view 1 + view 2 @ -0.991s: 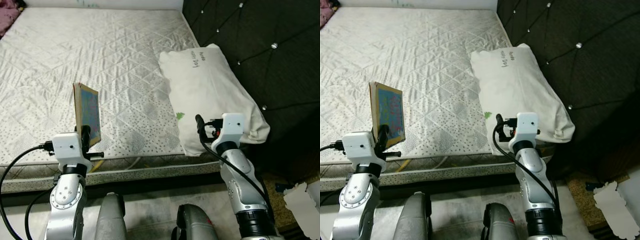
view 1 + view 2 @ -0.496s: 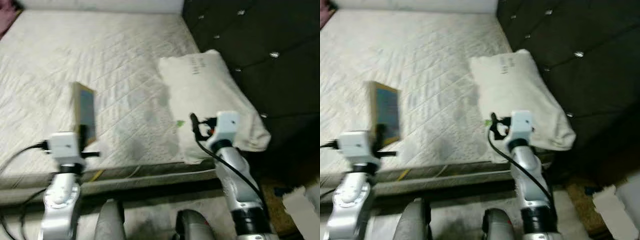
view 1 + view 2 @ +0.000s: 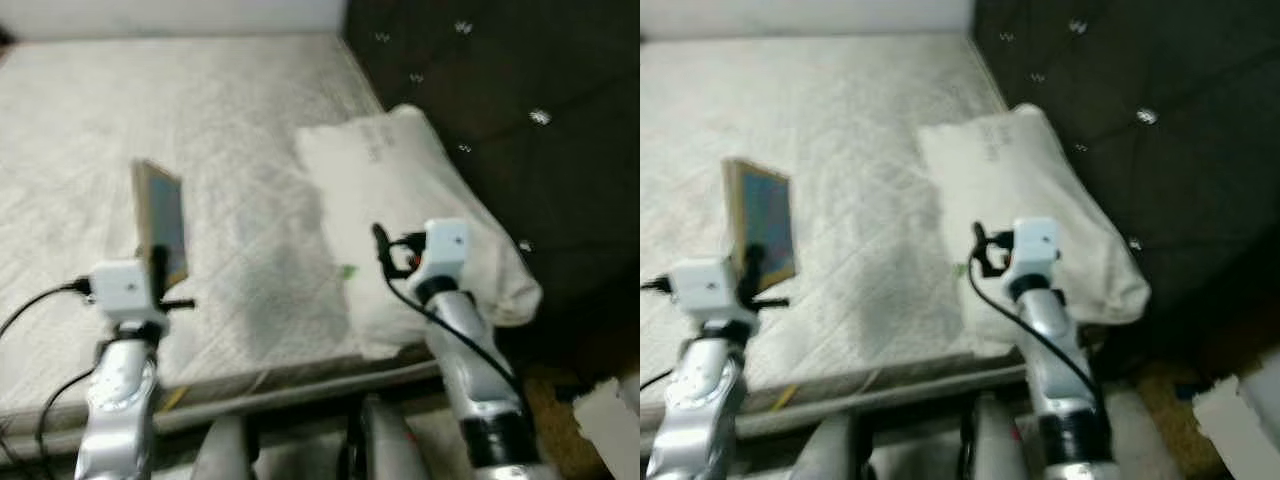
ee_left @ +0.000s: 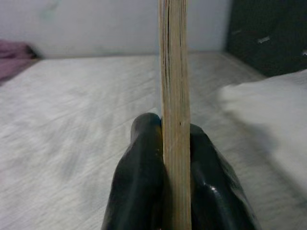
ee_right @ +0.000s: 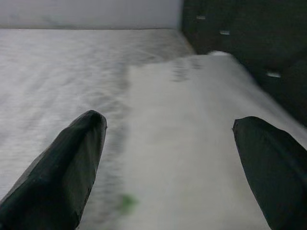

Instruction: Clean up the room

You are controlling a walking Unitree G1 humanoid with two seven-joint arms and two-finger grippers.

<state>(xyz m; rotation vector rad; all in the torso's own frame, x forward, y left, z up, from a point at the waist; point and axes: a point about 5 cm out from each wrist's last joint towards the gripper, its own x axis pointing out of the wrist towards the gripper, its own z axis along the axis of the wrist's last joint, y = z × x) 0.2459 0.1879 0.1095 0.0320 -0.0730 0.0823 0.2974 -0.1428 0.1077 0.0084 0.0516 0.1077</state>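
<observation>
Upright, the book (image 3: 163, 222) stands pinched in left fingers (image 4: 139, 177); right fingers (image 5: 72, 163) spread wide.

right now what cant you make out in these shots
- Book cover: a blur of blue in the eye views, with the camera moving; the left wrist view gives its edge alone, shut between the left gripper fingers.
- Writing on the pillow: too smeared to read.
- White thing on the floor: cut off by the corner.
- Bed front edge: partly behind both arms. The right gripper hangs open over the pillow.
</observation>
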